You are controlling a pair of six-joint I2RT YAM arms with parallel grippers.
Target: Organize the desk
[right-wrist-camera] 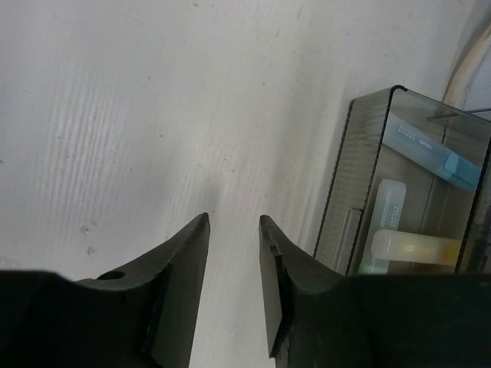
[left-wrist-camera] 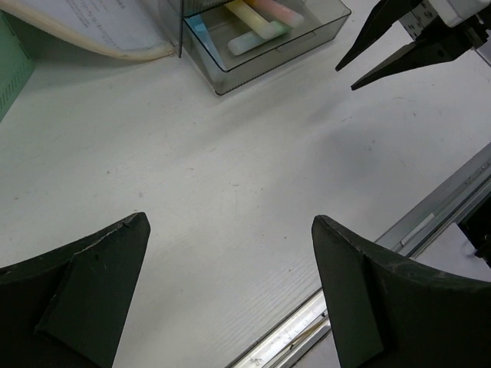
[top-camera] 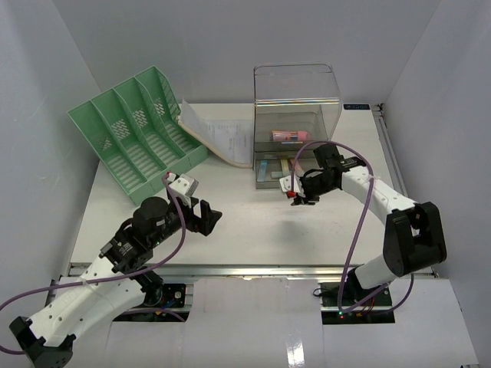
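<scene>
Desk tabletop [top-camera: 253, 230] lies white and flat between pale walls, with a metal rail [top-camera: 253, 270] along its near edge. At its far left we see a green file sorter [top-camera: 138, 134] lying tilted, and loose papers [top-camera: 222, 138] just beside it. At the far middle stands a clear drawer box [top-camera: 298, 115] with a pink item [top-camera: 288, 136] inside. Its lower drawer [left-wrist-camera: 230, 77] is pulled out and holds pastel sticks: a yellow one [right-wrist-camera: 414, 247], a blue one [right-wrist-camera: 430, 146], and others in pink and pale green.

We find the left hand [left-wrist-camera: 230, 222] over bare tabletop near the front, its fingers spread wide with nothing between them. The right hand [right-wrist-camera: 234, 218] hangs over the tabletop just beside the pulled-out drawer. Its fingers stand only a narrow gap apart and hold nothing.
</scene>
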